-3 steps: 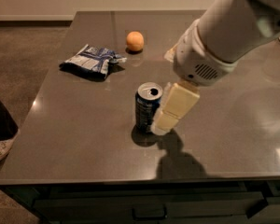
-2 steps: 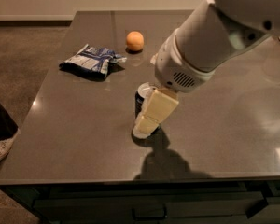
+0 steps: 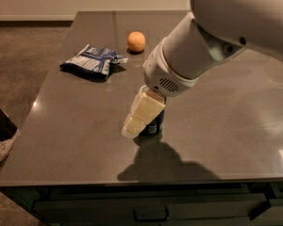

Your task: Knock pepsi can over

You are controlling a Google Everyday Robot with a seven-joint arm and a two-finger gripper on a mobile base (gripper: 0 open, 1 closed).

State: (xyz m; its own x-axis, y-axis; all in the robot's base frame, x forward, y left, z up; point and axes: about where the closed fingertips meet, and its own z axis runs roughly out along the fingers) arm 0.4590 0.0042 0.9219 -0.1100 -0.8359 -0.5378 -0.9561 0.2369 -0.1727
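Observation:
The pepsi can is a dark can standing near the middle of the dark grey table. Only its lower right part shows; the rest is hidden behind my gripper. My cream-coloured gripper hangs from the big white arm and points down and left. It sits right against the can's left and front side, with its tip well above the table top. The can looks upright.
A flat blue-and-white foil snack bag lies at the back left of the table. An orange sits behind it towards the middle. A person's shoe is on the floor at the left. The table's front edge runs just below the arm's shadow.
The arm has swung left and the gripper has moved from the can's right side across its front to its left. The can now shows only behind the gripper.

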